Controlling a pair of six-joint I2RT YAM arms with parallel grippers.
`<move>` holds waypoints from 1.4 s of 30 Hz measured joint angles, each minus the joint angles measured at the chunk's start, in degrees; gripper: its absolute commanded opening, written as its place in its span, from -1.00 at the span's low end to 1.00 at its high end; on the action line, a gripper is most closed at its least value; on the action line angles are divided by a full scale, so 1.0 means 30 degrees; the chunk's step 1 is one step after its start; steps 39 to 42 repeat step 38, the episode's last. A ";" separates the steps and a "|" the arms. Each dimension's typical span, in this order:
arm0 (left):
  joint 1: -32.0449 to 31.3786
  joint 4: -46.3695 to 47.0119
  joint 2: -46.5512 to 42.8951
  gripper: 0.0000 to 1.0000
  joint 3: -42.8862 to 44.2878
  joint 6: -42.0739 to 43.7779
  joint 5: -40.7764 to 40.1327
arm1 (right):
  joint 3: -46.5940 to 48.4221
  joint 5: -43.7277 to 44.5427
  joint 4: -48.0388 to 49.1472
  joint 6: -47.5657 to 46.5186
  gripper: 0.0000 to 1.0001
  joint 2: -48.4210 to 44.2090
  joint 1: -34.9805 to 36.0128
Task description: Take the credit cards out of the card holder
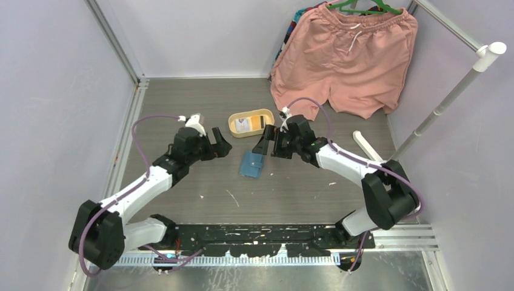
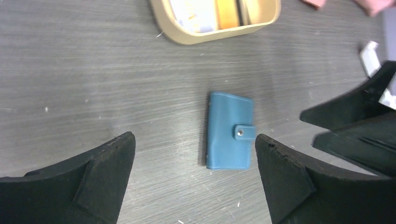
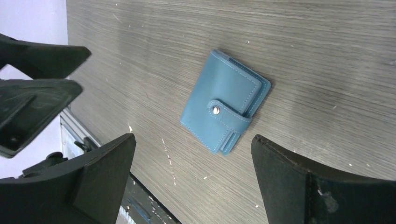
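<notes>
The card holder [image 1: 251, 164], a teal-blue wallet, lies closed and flat on the grey table, its snap strap fastened; it shows in the left wrist view [image 2: 229, 131] and the right wrist view [image 3: 225, 101]. No credit cards show at the wallet; they are hidden. My left gripper [image 1: 221, 144] is open and empty, above and left of the wallet [image 2: 195, 154]. My right gripper [image 1: 267, 140] is open and empty, above and right of it [image 3: 193, 156]. Neither touches the wallet.
A yellow oval tray [image 1: 232, 123] holding a whitish card and an orange one stands just behind the wallet, also in the left wrist view [image 2: 219, 35]. Pink shorts [image 1: 345, 57] hang at the back right. A white pole [image 1: 448, 100] leans at the right.
</notes>
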 measured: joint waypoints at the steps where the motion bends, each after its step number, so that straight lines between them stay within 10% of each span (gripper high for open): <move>1: 0.0342 0.0255 -0.0328 0.99 -0.0066 0.0605 0.0729 | 0.0000 0.0182 -0.0095 -0.0138 1.00 -0.0146 0.0000; 18: 0.4124 0.1916 -0.5399 0.99 -0.1756 0.4131 0.6018 | -0.0131 1.2160 -0.4772 -0.1741 0.99 -0.4685 -0.1450; 42: 0.4153 0.1887 -0.6171 0.99 -0.1960 0.4444 0.5435 | -0.0765 1.3551 -0.4838 -0.1872 0.99 -0.6280 -0.1450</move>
